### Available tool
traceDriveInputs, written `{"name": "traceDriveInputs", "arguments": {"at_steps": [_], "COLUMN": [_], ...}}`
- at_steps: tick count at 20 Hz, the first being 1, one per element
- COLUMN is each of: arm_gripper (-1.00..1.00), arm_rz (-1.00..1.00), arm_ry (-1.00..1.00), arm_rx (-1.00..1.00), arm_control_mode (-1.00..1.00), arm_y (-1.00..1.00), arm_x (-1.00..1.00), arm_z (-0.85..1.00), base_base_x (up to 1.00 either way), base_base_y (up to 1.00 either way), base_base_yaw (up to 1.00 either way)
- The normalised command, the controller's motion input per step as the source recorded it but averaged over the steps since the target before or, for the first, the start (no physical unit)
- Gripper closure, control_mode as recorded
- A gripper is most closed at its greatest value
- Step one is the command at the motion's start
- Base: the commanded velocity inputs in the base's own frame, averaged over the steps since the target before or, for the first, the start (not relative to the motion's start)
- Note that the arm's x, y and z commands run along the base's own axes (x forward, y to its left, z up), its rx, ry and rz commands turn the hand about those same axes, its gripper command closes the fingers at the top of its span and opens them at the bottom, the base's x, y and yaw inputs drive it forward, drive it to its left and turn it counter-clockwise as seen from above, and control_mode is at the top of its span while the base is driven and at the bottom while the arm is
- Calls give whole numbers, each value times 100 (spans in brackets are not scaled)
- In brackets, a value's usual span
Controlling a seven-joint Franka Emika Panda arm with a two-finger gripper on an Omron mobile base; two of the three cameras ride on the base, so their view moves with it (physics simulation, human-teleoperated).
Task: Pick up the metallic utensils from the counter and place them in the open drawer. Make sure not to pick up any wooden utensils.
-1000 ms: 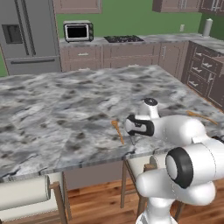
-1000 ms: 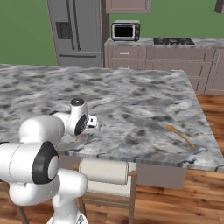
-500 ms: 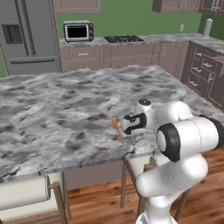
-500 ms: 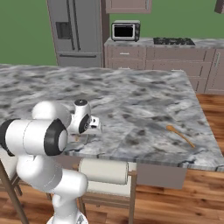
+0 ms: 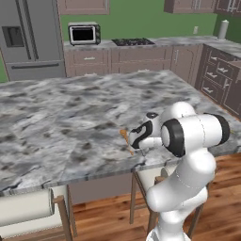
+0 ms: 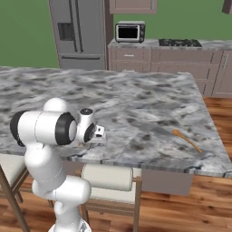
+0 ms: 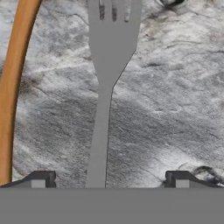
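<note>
Grey fork [image 7: 105,87] lies flat on the marbled counter [image 7: 175,100], its handle running between the two fingertips of the gripper [image 7: 109,179], whose jaws stand wide apart on either side of it and grip nothing. Just beside the fork, an orange-brown wooden spoon handle [image 7: 13,83] lies alongside it. A second wooden spoon [image 6: 186,140] rests well apart from the fork, near the counter's corner.
</note>
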Motion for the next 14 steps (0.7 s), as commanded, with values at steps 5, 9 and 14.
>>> {"name": "traceDriveInputs", "arguments": {"at_steps": [5,9,14], "arm_gripper": [-100,100,100], "arm_rz": [0,0,0], "arm_ry": [1,0,0], "arm_rx": [0,0,0], "arm_control_mode": [-100,-100,-100], "arm_y": [0,1,0], "arm_x": [33,30,9], "arm_z": [-35,-38,-35], "base_base_x": [0,0,0], "base_base_y": [0,0,0], "base_base_yaw": [0,0,0]}}
